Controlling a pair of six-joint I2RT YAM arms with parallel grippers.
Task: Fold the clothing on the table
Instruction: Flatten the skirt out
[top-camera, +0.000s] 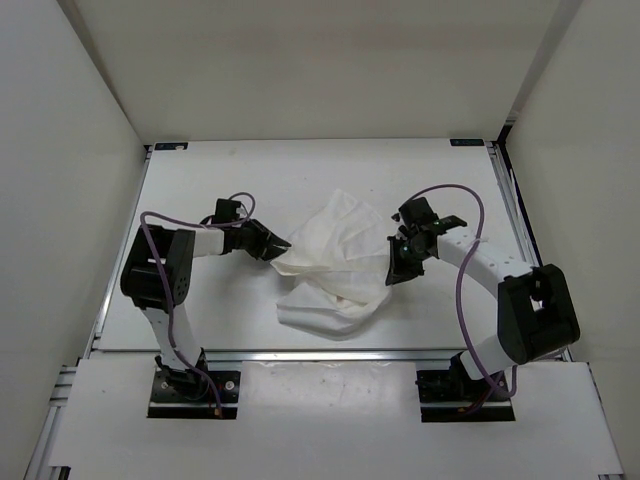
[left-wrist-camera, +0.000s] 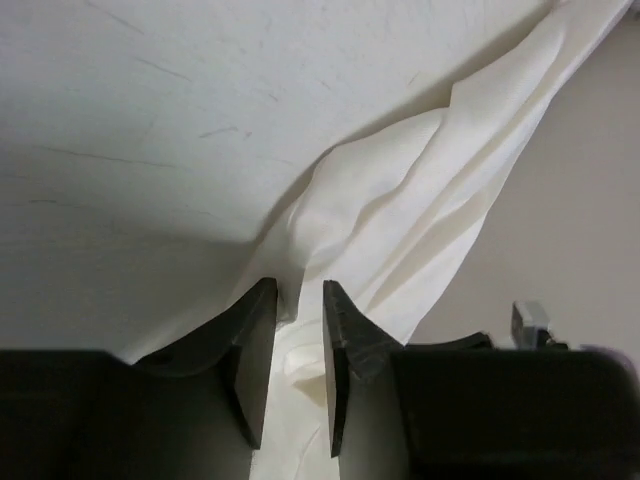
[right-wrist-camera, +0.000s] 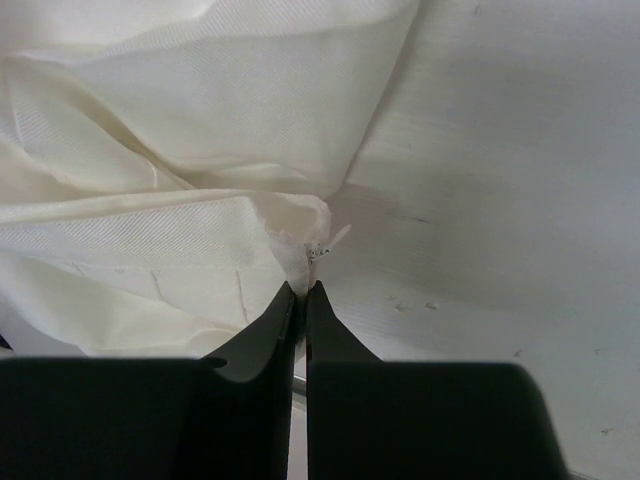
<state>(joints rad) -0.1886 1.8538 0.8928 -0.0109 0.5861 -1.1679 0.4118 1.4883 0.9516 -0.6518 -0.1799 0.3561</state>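
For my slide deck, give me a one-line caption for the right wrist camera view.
Right gripper shut on a bunched edge of the white clothing, table alongside.

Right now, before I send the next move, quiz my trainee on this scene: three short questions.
1. True or false: the right gripper is shut on the clothing.
2. The clothing lies: A) folded flat; B) crumpled between both grippers; C) draped over one arm.
3. Which gripper's jaws stand apart with cloth between them?
Key: 1 true; 2 B; 3 the left gripper.
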